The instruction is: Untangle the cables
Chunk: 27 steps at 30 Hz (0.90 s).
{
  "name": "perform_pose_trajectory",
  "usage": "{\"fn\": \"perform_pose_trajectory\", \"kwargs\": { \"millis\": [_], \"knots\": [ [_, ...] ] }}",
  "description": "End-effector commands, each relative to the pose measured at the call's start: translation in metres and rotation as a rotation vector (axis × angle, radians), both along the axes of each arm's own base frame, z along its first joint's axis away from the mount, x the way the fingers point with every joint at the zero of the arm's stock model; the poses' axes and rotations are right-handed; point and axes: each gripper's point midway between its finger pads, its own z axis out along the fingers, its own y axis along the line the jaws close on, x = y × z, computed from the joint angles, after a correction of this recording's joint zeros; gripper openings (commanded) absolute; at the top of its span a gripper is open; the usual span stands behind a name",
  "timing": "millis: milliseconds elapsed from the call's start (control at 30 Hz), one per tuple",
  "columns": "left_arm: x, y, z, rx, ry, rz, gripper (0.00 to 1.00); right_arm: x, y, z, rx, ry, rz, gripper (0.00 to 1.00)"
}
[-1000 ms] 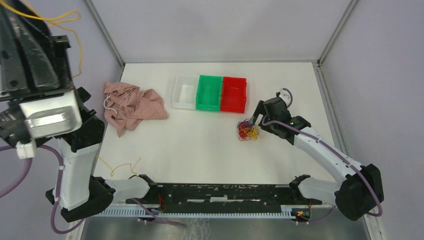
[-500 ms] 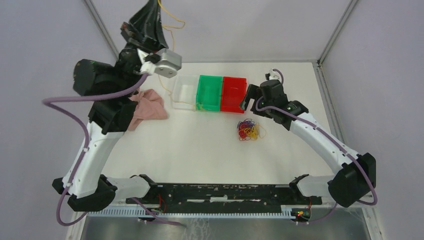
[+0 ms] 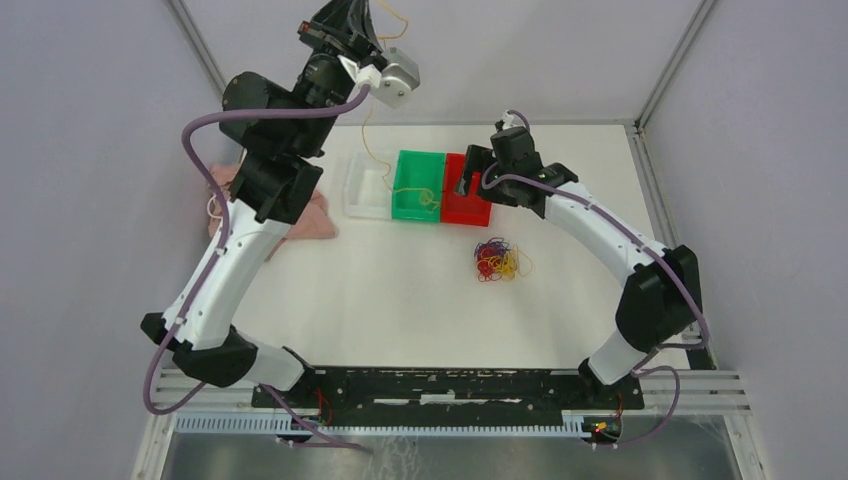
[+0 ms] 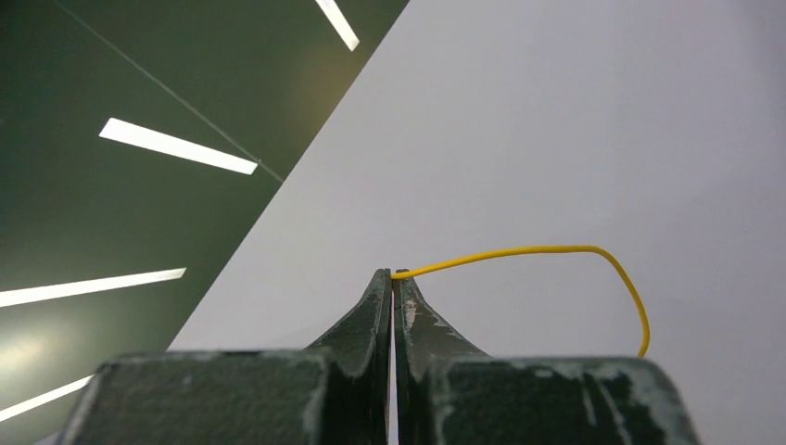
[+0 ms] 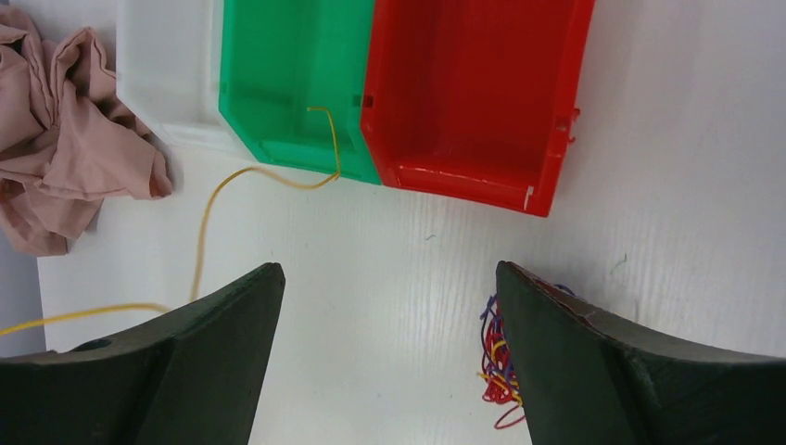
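As seen from top: left gripper point(image 3: 352, 15) high at 11 o'clock, likely to draw yellow cable point(image 3: 427, 198) clear; tail in green bin point(image 3: 420, 155); tangle point(image 3: 497, 260) 5 o'clock of red bin point(image 3: 482, 205).
Left wrist: jaws pinch yellow cable.
Right wrist: right gripper point(image 5: 389, 278) spread, empty.

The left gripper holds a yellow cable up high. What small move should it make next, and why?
Probably lower the left gripper toward the green bin and then open it. It is shut on the yellow cable, whose loose end hangs into that bin, so coming down should let the rest of the cable follow it in.
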Motion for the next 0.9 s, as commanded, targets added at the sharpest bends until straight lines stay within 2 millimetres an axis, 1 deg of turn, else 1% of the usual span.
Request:
{"fn": "perform_pose_trajectory", "kwargs": {
  "millis": [0, 33, 100, 267, 367, 500, 633, 767, 867],
  "knots": [
    [-0.016, 0.025, 0.055, -0.132, -0.156, 0.044, 0.04, 0.026, 0.017, 0.013, 0.010, -0.037, 0.040, 0.90],
    [-0.017, 0.027, 0.063, -0.147, -0.182, 0.046, 0.04, 0.029, 0.020, 0.010, 0.008, -0.028, 0.045, 0.90],
    [-0.015, 0.029, 0.071, -0.165, -0.215, 0.051, 0.04, 0.037, 0.026, 0.003, 0.006, -0.015, 0.051, 0.89],
    [-0.009, 0.034, 0.084, -0.192, -0.255, 0.066, 0.04, 0.056, 0.033, -0.017, -0.025, 0.015, 0.044, 0.86],
    [-0.004, 0.037, 0.086, -0.193, -0.262, 0.075, 0.04, 0.066, 0.038, -0.032, -0.049, 0.038, 0.045, 0.84],
    [-0.002, 0.039, 0.088, -0.189, -0.267, 0.079, 0.04, 0.078, 0.047, -0.054, -0.102, 0.060, 0.054, 0.79],
    [-0.005, 0.041, 0.090, -0.174, -0.277, 0.081, 0.05, 0.088, 0.060, -0.061, -0.137, 0.049, 0.069, 0.76],
    [-0.001, 0.043, 0.088, -0.167, -0.270, 0.091, 0.05, 0.092, 0.073, -0.069, -0.171, 0.046, 0.090, 0.74],
    [0.000, 0.044, 0.087, -0.164, -0.265, 0.094, 0.04, 0.096, 0.076, -0.075, -0.212, 0.043, 0.088, 0.67]
  ]
}}
